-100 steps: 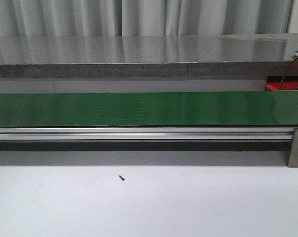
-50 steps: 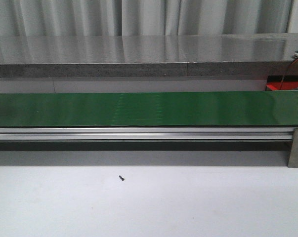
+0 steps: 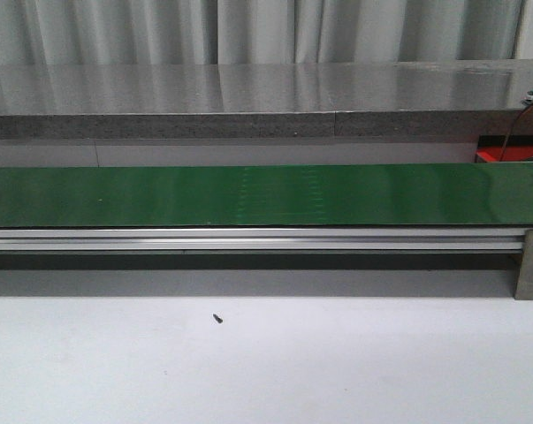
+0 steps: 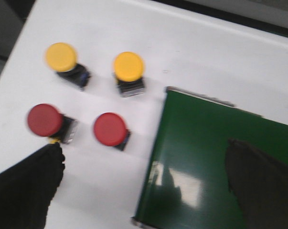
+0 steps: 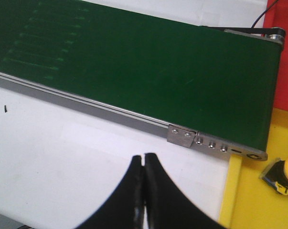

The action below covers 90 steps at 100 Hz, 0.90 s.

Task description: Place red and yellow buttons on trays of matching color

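The front view showed neither arm and no button, only the green belt point(image 3: 266, 194) running across the table point(image 3: 266, 362), a small dark speck point(image 3: 217, 318) on the bare surface before it, and a sliver of the red tray point(image 3: 491, 155) cut off behind the belt's right end.

The left wrist view (somewhat blurred) gave what the front view lacked: two yellow buttons point(image 4: 61, 57) point(image 4: 129, 66) and two red buttons point(image 4: 45, 119) point(image 4: 110, 129) standing on the white surface just off the belt's end. The left gripper point(image 4: 144, 186) stood wide open, one fingertip point(image 4: 50, 155) just beside the outer red button; touching or not could not be told.

The right wrist view showed the right gripper point(image 5: 144, 164) with its fingers pressed together, holding nothing, above the white surface near the belt's edge. At the belt's far end lay a yellow tray point(image 5: 258, 200) with a third yellow button point(image 5: 284, 174), cut off by the frame.
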Each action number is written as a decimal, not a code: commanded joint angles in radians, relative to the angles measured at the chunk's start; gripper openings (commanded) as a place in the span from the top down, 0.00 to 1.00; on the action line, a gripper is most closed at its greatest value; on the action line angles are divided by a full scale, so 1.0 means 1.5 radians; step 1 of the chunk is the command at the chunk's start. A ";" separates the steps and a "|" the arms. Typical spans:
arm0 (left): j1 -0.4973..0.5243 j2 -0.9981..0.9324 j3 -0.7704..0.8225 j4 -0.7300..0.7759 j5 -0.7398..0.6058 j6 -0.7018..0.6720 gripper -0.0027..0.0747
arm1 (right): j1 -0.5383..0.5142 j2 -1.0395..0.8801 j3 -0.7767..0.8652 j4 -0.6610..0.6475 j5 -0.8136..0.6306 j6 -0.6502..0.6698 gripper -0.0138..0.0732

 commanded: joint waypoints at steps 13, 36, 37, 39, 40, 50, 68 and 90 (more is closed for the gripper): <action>0.112 -0.006 -0.014 0.003 -0.036 -0.008 0.11 | 0.000 -0.008 -0.017 0.008 -0.035 -0.007 0.92; 0.166 0.030 0.009 -0.001 -0.091 -0.031 0.11 | 0.000 -0.008 -0.017 0.008 -0.036 -0.007 0.92; 0.166 0.031 0.009 -0.001 -0.093 -0.031 0.11 | 0.000 -0.008 -0.017 0.008 -0.036 -0.007 0.92; 0.166 0.038 0.009 -0.001 -0.094 -0.031 0.11 | 0.000 -0.008 -0.017 0.008 -0.036 -0.007 0.92; 0.166 0.040 0.009 -0.001 -0.094 -0.031 0.11 | 0.000 -0.008 -0.017 0.008 -0.036 -0.007 0.92; 0.164 0.064 0.009 0.000 -0.100 -0.031 0.11 | 0.000 -0.008 -0.017 0.008 -0.037 -0.007 0.92; 0.163 0.110 0.009 0.003 -0.106 -0.031 0.11 | 0.000 -0.008 -0.017 0.008 -0.039 -0.007 0.92; 0.150 0.168 0.009 0.003 -0.106 -0.031 0.11 | 0.000 -0.008 -0.017 0.008 -0.040 -0.007 0.92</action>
